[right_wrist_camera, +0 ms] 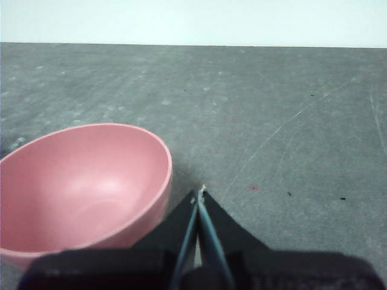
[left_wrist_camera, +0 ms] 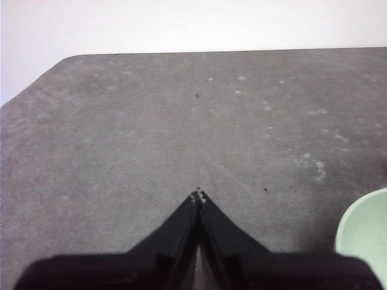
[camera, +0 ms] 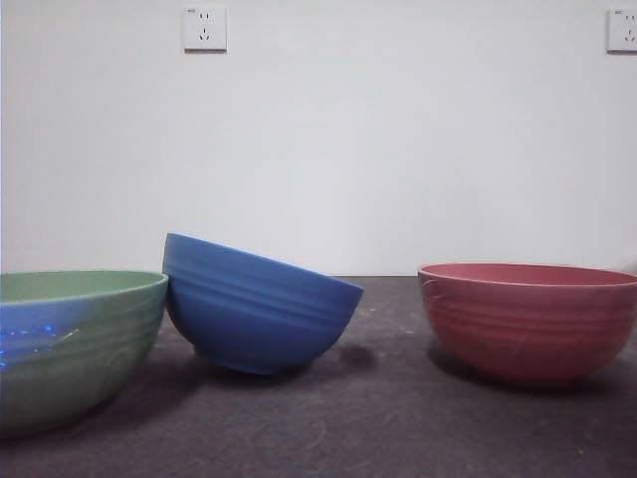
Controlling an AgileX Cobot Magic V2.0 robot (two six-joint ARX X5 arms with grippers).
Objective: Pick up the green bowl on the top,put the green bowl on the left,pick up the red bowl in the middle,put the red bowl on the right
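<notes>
1. Sitting on the dark table [camera: 378, 418], of the three bowls only the red one is separated out: the green bowl [camera: 75, 344] is resting upright at the left of the front view, the red bowl [camera: 530, 321] is standing upright at the right, and a blue bowl [camera: 261, 304] is lying tilted between them, its raised rim leaning against the green bowl's rim.

2. Judging from this layout, both placements are looking done; nothing is stacked, and neither bowl is being carried.

3. The left gripper [left_wrist_camera: 198, 197] is hanging over bare table with its jaws pressed together on nothing. In the left wrist view only a pale slice of the green bowl [left_wrist_camera: 366, 232] is showing at the picture's edge, off to one side of the jaws and clear of them.

4. The right gripper [right_wrist_camera: 199, 192] is likewise clenched and empty. The red bowl [right_wrist_camera: 81, 187] is sitting just beside its jaws, mouth up, close to them but seemingly not touching.

5. The relation that matters for any coming move: each bowl is lying to the side of its nearer arm's jaws, not between them, so each arm seems free to be pulling away. The right arm is the closer one to its bowl and would be needing the more care not to nudge the rim.
</notes>
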